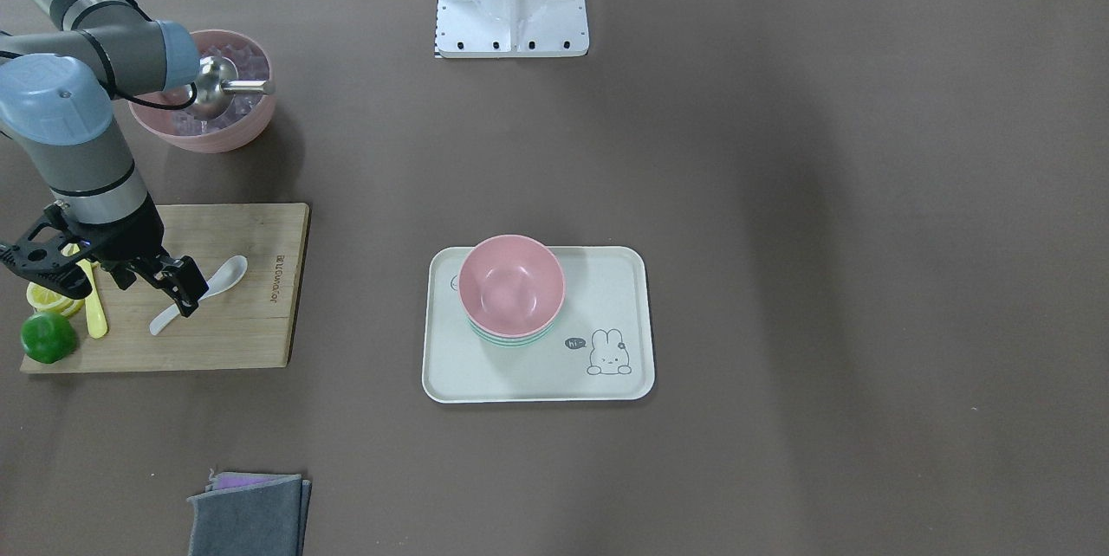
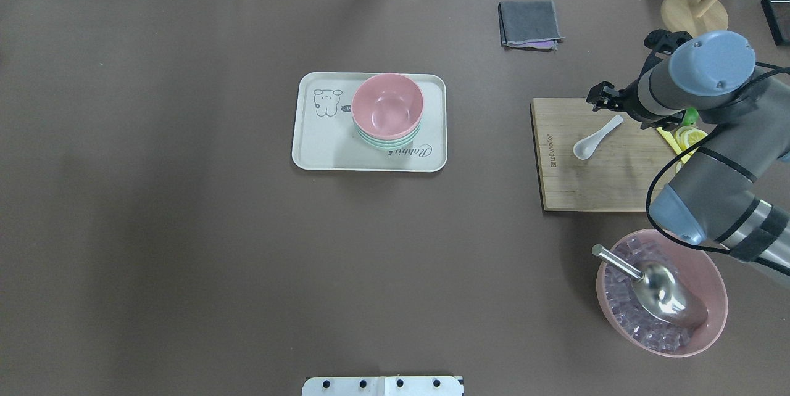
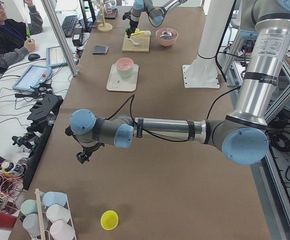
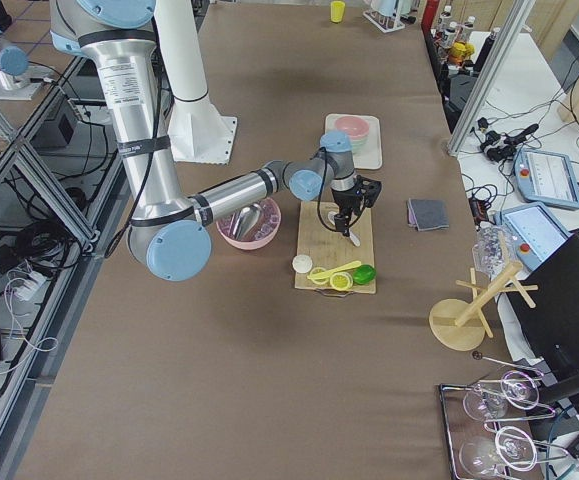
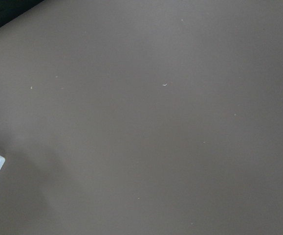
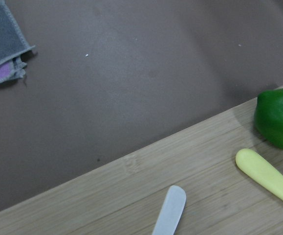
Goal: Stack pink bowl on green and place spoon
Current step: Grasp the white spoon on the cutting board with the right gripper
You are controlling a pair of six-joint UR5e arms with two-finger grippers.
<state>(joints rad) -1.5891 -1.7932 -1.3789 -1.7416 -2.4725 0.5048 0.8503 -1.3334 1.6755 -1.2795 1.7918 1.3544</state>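
A pink bowl (image 1: 511, 283) (image 2: 387, 103) sits nested on top of green bowls (image 1: 511, 339) (image 2: 389, 143) on a cream rabbit tray (image 1: 537, 378) (image 2: 321, 149). A white spoon (image 1: 227, 272) (image 2: 586, 147) lies on the wooden cutting board (image 1: 251, 322). My right gripper (image 1: 156, 283) (image 2: 608, 103) hovers open just over the spoon's handle end, which also shows in the right wrist view (image 6: 170, 210). My left gripper (image 3: 82, 155) shows only in the exterior left view, far from the tray, and I cannot tell whether it is open or shut.
On the board lie a green lime (image 1: 48, 337) (image 6: 278, 115), lemon slices (image 1: 52, 300) and a yellow utensil (image 1: 95, 313) (image 6: 266, 176). A large pink bowl of ice cubes with a metal scoop (image 1: 225, 114) (image 2: 660, 291) stands near the right arm. A grey cloth (image 1: 247, 517) (image 2: 529, 24) lies beyond the board.
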